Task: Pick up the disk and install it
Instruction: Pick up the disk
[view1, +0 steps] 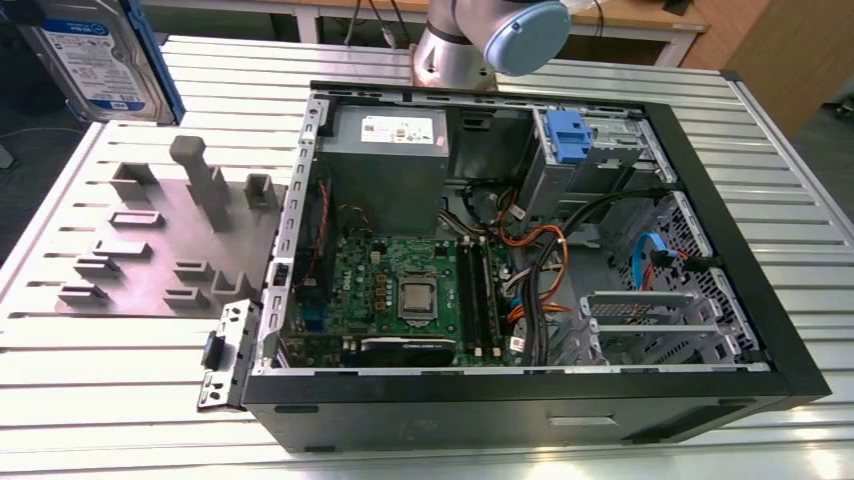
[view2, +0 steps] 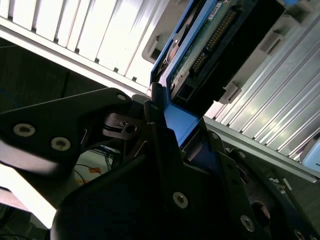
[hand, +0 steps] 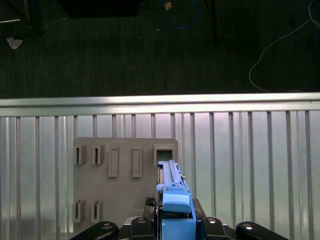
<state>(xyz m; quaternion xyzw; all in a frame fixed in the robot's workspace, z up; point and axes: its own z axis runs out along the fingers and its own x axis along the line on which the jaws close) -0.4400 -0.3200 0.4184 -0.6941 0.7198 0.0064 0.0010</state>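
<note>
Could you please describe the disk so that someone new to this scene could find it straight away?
From the open computer case, go to the grey fixture plate on the exterior view's left. Past its far edge is the disk: flat, silver-grey, with a white-and-blue label and blue bracket, unlike the smaller blue handle inside the case.

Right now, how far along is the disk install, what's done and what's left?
Done: the pickup looks finished. The disk is raised above the grey holder plate, at the exterior view's left.
In hand: in the first wrist view the gripper is clamped on the disk's blue bracket.
Left: the install itself. The disk is not yet inside the open computer case.
</note>
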